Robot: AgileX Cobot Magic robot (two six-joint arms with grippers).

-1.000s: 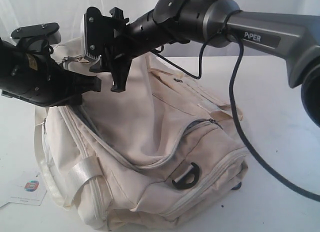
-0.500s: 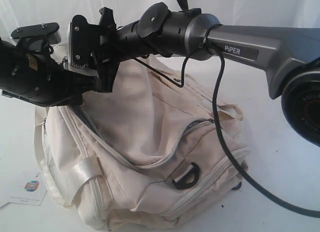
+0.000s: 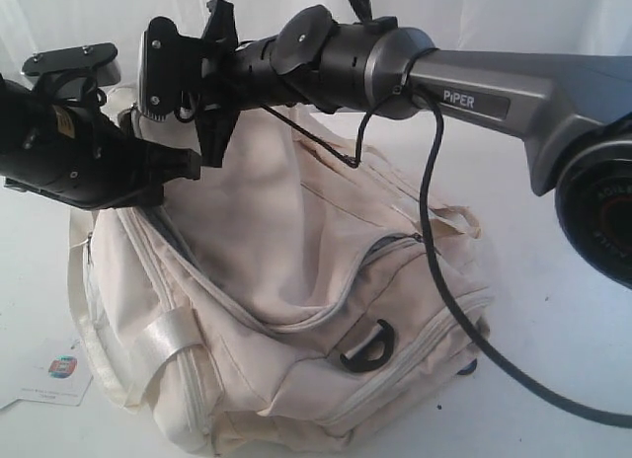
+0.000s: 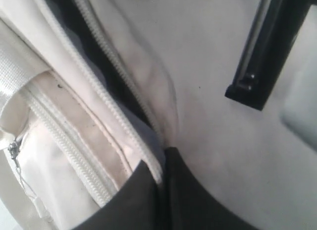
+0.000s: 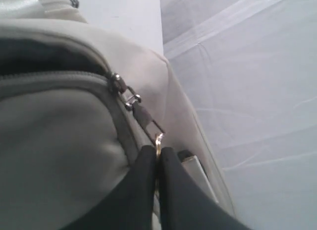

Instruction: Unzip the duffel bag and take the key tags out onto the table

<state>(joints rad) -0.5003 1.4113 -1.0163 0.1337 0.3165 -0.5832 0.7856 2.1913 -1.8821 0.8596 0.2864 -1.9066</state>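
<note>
The cream-white duffel bag (image 3: 296,241) lies on the white table (image 3: 553,231). My left gripper (image 3: 191,166) is at the bag's upper left, shut on the fabric edge beside the main zipper (image 4: 159,166). Dark grey lining (image 4: 116,84) shows through the parted zipper. My right gripper (image 3: 210,154) reaches across from the right, right beside the left one. It is shut on the metal ring of the zipper pull (image 5: 157,141), whose slider (image 5: 117,83) sits at the end of a dark opening (image 5: 44,56). The key tags are hidden.
A small white paper card with a coloured logo (image 3: 59,371) lies on the table at the bag's front left. A black D-ring (image 3: 367,347) hangs on the bag's front. A shiny white strap (image 3: 163,340) crosses the near left side. The right arm's cable (image 3: 434,270) hangs over the bag.
My right gripper has shifted slightly at the top of the bag and shut on the zipper pull. The left arm has held its place.
</note>
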